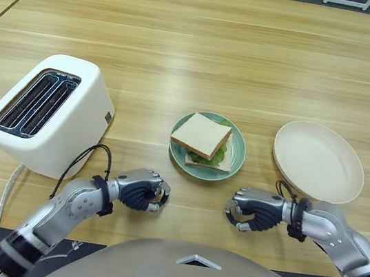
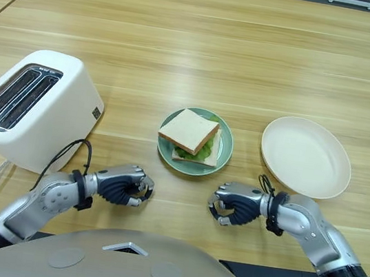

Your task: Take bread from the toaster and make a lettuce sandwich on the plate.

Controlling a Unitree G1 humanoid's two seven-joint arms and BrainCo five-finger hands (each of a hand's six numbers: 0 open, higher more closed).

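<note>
A white toaster with two dark slots stands at the left of the table; I see no bread in the slots. A small green plate at the centre carries a sandwich: a bread slice on top, green lettuce and a second slice beneath. My left hand rests near the front edge, below and left of the plate, fingers curled and holding nothing. My right hand sits below and right of the plate, likewise curled with nothing in it.
A larger cream plate with nothing on it lies to the right of the green one. The toaster's white cord runs off the front edge at the left. Bare wooden tabletop stretches behind everything.
</note>
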